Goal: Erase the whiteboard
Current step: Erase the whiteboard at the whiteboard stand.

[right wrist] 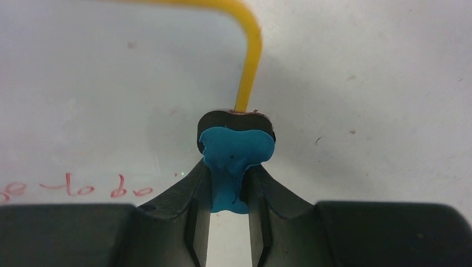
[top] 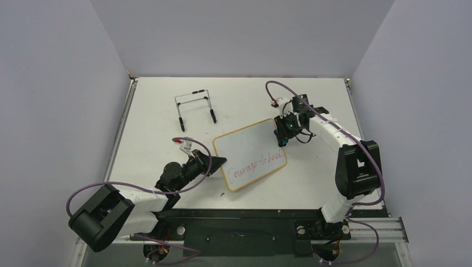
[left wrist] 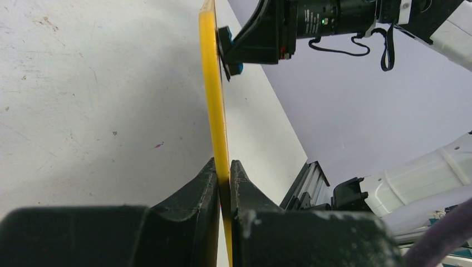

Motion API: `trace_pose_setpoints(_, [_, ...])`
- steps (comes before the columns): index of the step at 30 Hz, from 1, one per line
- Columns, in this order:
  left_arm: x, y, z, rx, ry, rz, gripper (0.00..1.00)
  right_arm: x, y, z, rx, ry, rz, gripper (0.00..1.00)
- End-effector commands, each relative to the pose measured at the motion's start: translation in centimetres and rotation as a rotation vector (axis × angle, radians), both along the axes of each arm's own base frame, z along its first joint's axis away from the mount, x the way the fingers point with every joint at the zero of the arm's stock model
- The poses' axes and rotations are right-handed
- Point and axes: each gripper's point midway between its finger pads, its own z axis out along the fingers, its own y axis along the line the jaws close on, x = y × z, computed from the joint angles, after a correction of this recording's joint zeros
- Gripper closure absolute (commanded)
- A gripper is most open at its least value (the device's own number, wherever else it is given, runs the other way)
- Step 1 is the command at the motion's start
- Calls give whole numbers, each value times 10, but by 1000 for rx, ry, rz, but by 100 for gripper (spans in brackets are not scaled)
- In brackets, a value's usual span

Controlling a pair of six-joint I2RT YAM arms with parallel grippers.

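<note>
The left arm (top: 142, 199) and right arm (top: 356, 167) are built alike: smooth white shells between blocky black joint housings. A purple cable (left wrist: 442, 242) loops loosely along each, and thinner black wires curl at the wrists. The left end effector (left wrist: 222, 167) has wedge-shaped black fingers (left wrist: 192, 192) flecked with pale scuffs. The right end effector (right wrist: 230, 167) is matte black too. A black rail (top: 239, 229) with round bolts carries both bases.

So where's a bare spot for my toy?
Bare white table lies between the silver wire stand and the right gripper, and near the front, right of the gold-framed whiteboard. Crowded: around that board, where the left gripper clamps.
</note>
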Motion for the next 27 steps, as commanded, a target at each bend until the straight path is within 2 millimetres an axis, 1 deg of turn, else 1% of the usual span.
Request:
trace_pose_setpoints(1, [-5, -12, 49, -78, -176, -73, 100, -53, -11, -17, -43, 129, 111, 100])
trace_pose_setpoints(5, [-5, -13, 49, -83, -176, -75, 100, -73, -5, -22, -43, 167, 167, 100])
trace_pose_setpoints(9, [-4, -12, 50, -83, -176, -71, 100, -88, 4, -23, -68, 167, 226, 100])
trace_pose_setpoints(12, [-4, -12, 51, -86, -175, -67, 100, -90, 9, -20, -94, 131, 243, 100])
trace_pose_setpoints(16, [-3, -12, 52, -94, -172, -66, 100, -92, 22, -13, -88, 102, 272, 100])
trace_pose_setpoints(18, [-3, -12, 52, -97, -168, -65, 100, -97, 32, -9, -67, 102, 300, 100])
trace_pose_setpoints(20, [-3, -12, 52, -98, -165, -64, 100, -101, 45, -2, -31, 96, 340, 100])
trace_pose_setpoints(21, [-2, -12, 52, -98, -163, -62, 100, -108, 54, 2, -4, 101, 378, 100])
trace_pose_setpoints(23, [-2, -12, 51, -100, -159, -59, 100, -113, 67, 12, 18, 83, 428, 100])
trace_pose_setpoints(24, [-1, -12, 50, -99, -155, -56, 100, -117, 78, 18, 21, 59, 473, 100])
trace_pose_setpoints(25, [0, -12, 49, -102, -150, -55, 100, -118, 83, 22, 14, 41, 494, 100])
trace_pose_setpoints(26, [1, -12, 49, -104, -147, -49, 100, -124, 95, 27, 8, 14, 549, 100])
trace_pose_setpoints(27, [2, -12, 48, -110, -140, -45, 100, -125, 99, 30, -7, -10, 569, 100])
